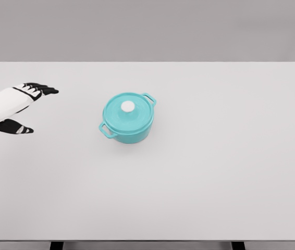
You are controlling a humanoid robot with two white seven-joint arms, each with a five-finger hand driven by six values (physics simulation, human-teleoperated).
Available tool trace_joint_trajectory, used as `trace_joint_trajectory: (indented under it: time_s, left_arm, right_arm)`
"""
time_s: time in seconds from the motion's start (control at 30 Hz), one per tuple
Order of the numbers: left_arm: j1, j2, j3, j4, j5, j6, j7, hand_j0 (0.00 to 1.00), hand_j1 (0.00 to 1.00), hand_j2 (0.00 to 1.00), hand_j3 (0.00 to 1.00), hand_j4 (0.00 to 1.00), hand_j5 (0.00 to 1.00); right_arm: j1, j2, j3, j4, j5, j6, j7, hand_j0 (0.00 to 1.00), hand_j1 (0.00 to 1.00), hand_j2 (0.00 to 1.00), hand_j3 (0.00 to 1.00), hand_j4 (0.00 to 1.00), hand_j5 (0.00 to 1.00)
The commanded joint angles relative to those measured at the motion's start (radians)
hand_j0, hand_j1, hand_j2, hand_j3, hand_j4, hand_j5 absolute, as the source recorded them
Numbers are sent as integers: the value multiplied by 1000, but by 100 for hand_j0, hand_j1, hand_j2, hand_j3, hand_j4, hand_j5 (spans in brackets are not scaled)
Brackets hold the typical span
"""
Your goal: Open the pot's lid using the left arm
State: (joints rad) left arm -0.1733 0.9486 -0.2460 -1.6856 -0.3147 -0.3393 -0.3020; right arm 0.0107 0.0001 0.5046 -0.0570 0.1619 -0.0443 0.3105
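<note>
A turquoise pot [128, 125] stands near the middle of the white table, with a side handle at its upper right and another at its lower left. Its turquoise lid [127, 110] sits flat on the pot and carries a white round knob [128, 107]. My left hand [28, 107] hovers at the far left of the table, well apart from the pot. Its black fingers [43, 88] stretch toward the right and the thumb [13, 127] is spread below them. Nothing lies in the hand.
The white table [215, 172] fills most of the view, with its front edge along the bottom and a grey wall behind.
</note>
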Motion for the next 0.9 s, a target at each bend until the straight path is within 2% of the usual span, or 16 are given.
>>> trace_joint_trajectory:
  time_s: [0.0, 0.2, 0.4, 0.43, 0.47, 0.5, 0.53, 0.57, 0.63, 0.67, 0.73, 0.8, 0.87]
  left_arm:
    - [0, -5, -2, -2, -1, 0, 0, 100, 100, 100, 100, 100, 100]
    - [-5, -4, -1, 0, -3, 2, -22, 100, 100, 100, 100, 100, 100]
    - [-40, -10, -7, -25, 8, -7, -120, 100, 100, 100, 100, 100, 100]
    - [-135, 15, -99, -25, 31, -40, -120, 100, 100, 100, 100, 100, 100]
    - [-267, 22, -269, -22, 63, -46, -120, 100, 100, 100, 100, 100, 100]
    - [-363, 22, -398, -14, 68, -47, -120, 100, 100, 100, 100, 100, 100]
    - [-460, 15, -565, -13, 68, -34, -120, 100, 100, 100, 100, 100, 100]
    - [-512, 1, -639, -14, 68, 11, -120, 100, 100, 100, 100, 100, 100]
    - [-557, -7, -654, -6, 69, 89, -120, 100, 100, 100, 100, 100, 100]
    - [-610, -4, -661, -2, 69, 79, -120, 100, 100, 100, 100, 100, 100]
    - [-716, -5, -734, 0, 65, 29, -121, 100, 100, 100, 100, 100, 100]
    - [-750, -57, -766, 0, 62, 28, -138, 100, 100, 100, 100, 100, 100]
    - [-831, -105, -848, 32, 62, 37, -166, 100, 100, 100, 100, 100, 100]
  right_arm:
    - [0, 0, 0, 0, 1, 0, 2, 100, 100, 100, 100, 100, 100]
    - [2, 0, 0, 0, 1, 0, -4, 100, 100, 100, 100, 100, 100]
    - [3, 0, 0, 0, 1, 0, -4, 100, 100, 100, 100, 100, 100]
    - [2, 0, 2, 0, 1, 0, -4, 100, 100, 100, 100, 100, 100]
    - [3, 0, 0, 0, 1, 0, -4, 100, 100, 100, 100, 100, 100]
    - [3, 0, 0, 0, 1, 0, -4, 100, 100, 100, 100, 100, 100]
    - [3, 0, 0, 0, 1, 0, -4, 100, 100, 100, 100, 100, 100]
    - [3, 0, 0, 0, 1, 0, -4, 100, 100, 100, 100, 100, 100]
    - [3, 0, 0, 0, 1, 0, -4, 100, 100, 100, 100, 100, 100]
    - [3, 0, 0, 0, 1, 0, -4, 100, 100, 100, 100, 100, 100]
    - [3, 0, 0, 0, 1, 0, -4, 100, 100, 100, 100, 100, 100]
    - [3, 0, 0, 0, 1, 0, -4, 100, 100, 100, 100, 100, 100]
    - [3, 0, 0, 0, 1, 0, -4, 100, 100, 100, 100, 100, 100]
